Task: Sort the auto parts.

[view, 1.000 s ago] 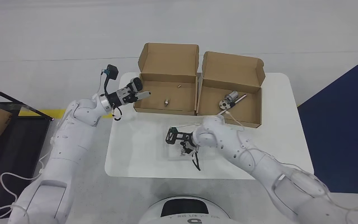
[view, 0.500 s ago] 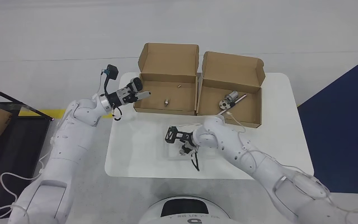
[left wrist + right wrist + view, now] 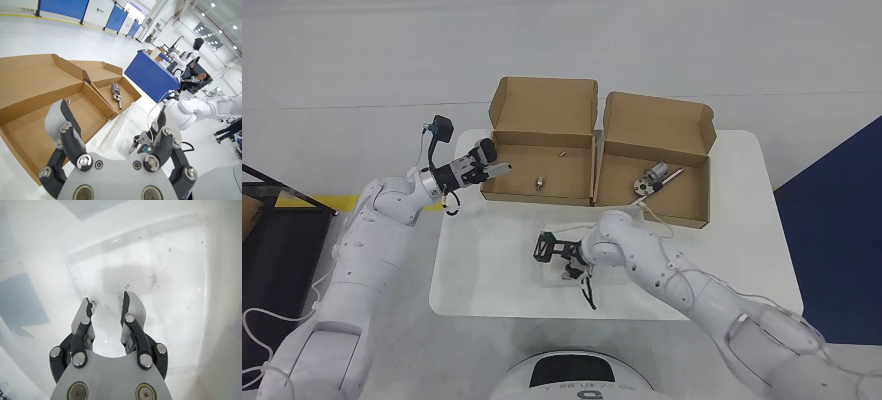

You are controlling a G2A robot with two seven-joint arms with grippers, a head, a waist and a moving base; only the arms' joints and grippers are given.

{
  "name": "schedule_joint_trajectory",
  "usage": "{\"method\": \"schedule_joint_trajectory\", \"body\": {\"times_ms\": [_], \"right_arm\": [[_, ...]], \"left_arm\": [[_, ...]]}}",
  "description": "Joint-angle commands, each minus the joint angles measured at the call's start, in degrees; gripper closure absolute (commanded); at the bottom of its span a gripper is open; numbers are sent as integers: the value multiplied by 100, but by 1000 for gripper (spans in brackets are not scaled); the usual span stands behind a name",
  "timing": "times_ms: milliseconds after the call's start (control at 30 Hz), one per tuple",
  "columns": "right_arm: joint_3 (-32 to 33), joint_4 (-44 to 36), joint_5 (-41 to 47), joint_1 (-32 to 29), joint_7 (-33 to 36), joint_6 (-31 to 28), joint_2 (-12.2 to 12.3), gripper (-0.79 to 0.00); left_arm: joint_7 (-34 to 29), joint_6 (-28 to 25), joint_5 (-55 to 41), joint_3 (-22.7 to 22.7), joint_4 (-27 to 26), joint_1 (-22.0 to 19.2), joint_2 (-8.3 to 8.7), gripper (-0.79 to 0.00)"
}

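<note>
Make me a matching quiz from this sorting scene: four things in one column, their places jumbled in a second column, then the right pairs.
Things
1. flanged shaft
2. small screw
3. left gripper
4. right gripper

Places
A. open, lowered into the clear tray
B. lying in the right box
C. open, held at the outer side of the left box
D. lying loose on the tray floor

Pairs: 1-B, 2-D, 3-C, 4-A

Glossy white rounded arms [image 3: 672, 265].
Left gripper [image 3: 113, 109] and right gripper [image 3: 106, 297]: silver plates, black links, round screws, seemingly ribbed dark pads [image 3: 124, 306].
</note>
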Motion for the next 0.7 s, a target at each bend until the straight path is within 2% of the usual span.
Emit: {"method": "schedule_joint_trajectory", "body": {"times_ms": [0,267,433,667], "right_arm": [[-8,8,-33,9,-5,140,-25,-305],[252,-232,-173,-126,-203,273,85,-274],[347,-513,-370,-303,-92,291,180,-268],[373,-589,-410,-377,33,268,196,-228]], "left_arm": [[0,0,0,0,0,-1,0,-785],[0,0,0,0,0,-1,0,-785],[0,0,0,0,0,-1,0,-785],[0,0,0,0,0,-1,0,-785]]}}
